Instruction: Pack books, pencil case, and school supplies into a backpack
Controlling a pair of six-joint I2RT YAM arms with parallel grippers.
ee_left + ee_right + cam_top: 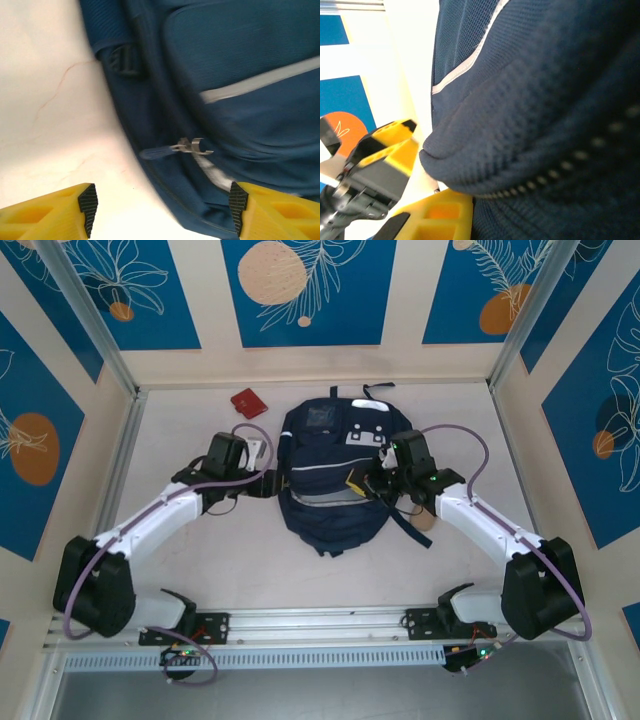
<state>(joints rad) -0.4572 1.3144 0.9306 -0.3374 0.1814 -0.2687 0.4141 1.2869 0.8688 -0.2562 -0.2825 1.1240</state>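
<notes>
The navy backpack (325, 475) lies flat mid-table, white stripe across its front pocket. My left gripper (266, 454) hovers at its left side, open and holding nothing. In the left wrist view, the yellow fingertips (88, 207) stand wide apart over the backpack's edge (240, 50), and a metal zipper pull (192, 147) lies just ahead of them. My right gripper (380, 476) is at the backpack's right side, shut on a fold of its fabric beside the zipper teeth (530, 100). The lower yellow finger (440, 215) presses up under that fold. The books are out of view.
A small red flat pouch (248, 402) lies on the table behind the backpack, to the left. A dark strap (412, 525) trails from the backpack toward my right arm. Bare pale tabletop (45, 100) lies left of the backpack. Walls close the table in on three sides.
</notes>
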